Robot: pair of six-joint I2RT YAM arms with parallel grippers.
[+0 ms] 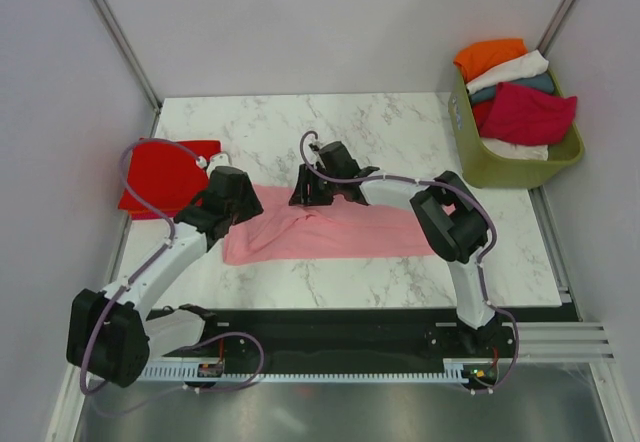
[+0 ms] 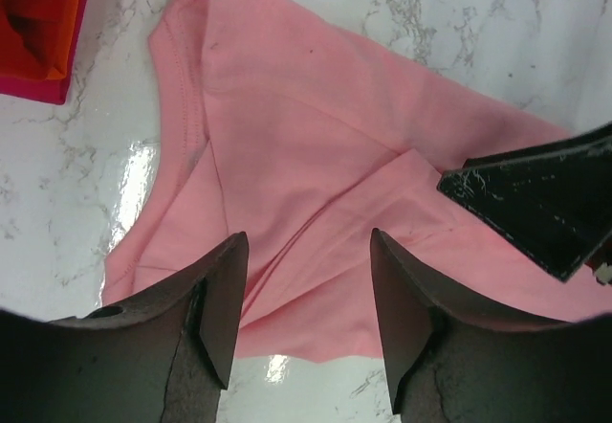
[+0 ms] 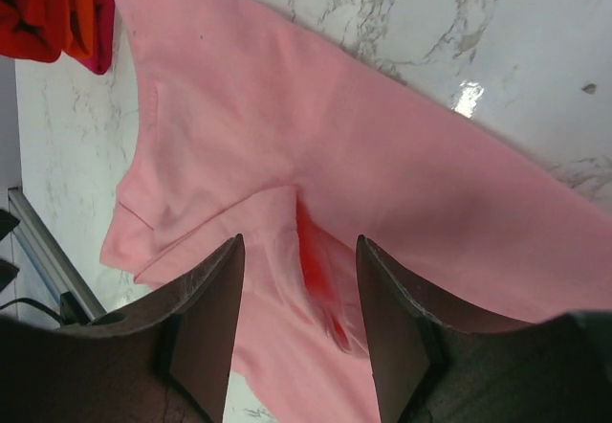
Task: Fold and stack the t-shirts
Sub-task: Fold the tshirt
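Note:
A pale pink t-shirt (image 1: 340,234) lies folded into a long strip across the middle of the marble table (image 1: 400,127). A bright red t-shirt (image 1: 160,177) rests folded at the far left. My left gripper (image 1: 245,217) hovers over the strip's left end, open, with only cloth and table between its fingers (image 2: 225,299). My right gripper (image 1: 305,197) is over the strip's upper edge near the middle, open, with a raised crease of pink t-shirt (image 3: 325,279) standing between its fingers (image 3: 215,318), not pinched. One right finger (image 2: 540,198) shows in the left wrist view.
An olive-green basket (image 1: 500,167) stands at the back right, holding orange (image 1: 488,55), white (image 1: 510,70), teal and crimson (image 1: 528,112) shirts. Grey walls close in both sides. The arm bases and a black rail run along the near edge.

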